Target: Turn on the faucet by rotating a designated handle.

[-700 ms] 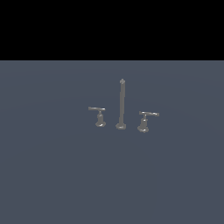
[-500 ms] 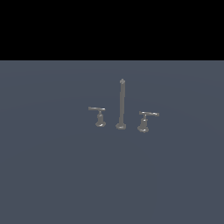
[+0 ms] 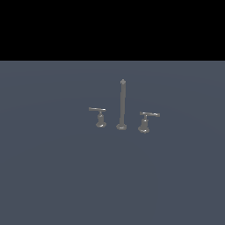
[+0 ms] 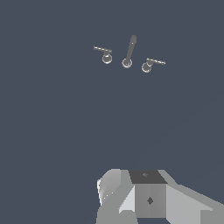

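Grey handle point(image 3: 144, 121) well apart from gripper point(image 4: 148, 199), jaw state cannot be told

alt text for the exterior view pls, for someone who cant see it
A small grey faucet set stands alone on a flat blue-grey surface under a black band: a tall thin spout in the middle, the wider-based handle on the exterior view's right and a smaller twin handle on its left. No robot arm or gripper shows in this view.
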You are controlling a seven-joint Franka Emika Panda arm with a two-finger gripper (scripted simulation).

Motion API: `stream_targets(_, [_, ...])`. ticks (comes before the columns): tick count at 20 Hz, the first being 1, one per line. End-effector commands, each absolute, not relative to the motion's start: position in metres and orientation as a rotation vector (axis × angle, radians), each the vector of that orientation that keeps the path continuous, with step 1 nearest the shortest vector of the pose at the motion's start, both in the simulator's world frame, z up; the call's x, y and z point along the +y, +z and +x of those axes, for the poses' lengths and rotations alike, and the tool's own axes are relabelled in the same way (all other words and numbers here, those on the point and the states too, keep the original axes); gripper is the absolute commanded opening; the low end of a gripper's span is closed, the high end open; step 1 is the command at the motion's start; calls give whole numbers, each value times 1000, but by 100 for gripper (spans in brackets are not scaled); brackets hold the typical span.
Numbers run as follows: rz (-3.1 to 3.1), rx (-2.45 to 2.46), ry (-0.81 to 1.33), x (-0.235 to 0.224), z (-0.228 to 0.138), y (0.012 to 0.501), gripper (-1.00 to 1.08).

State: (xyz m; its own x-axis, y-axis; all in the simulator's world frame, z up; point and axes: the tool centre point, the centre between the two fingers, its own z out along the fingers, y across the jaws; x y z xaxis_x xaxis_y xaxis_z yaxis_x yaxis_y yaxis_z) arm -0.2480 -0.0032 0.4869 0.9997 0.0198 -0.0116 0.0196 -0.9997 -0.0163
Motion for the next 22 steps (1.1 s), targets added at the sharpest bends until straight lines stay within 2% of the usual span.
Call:
stream_targets(1, [-3125,-28,18,-3,-247,487,-100])
stream_targets(11, [-3097,115,23,-6,-221,477,-100])
stream_targets(22, [-2995,537,49,-18,-147,439,-100])
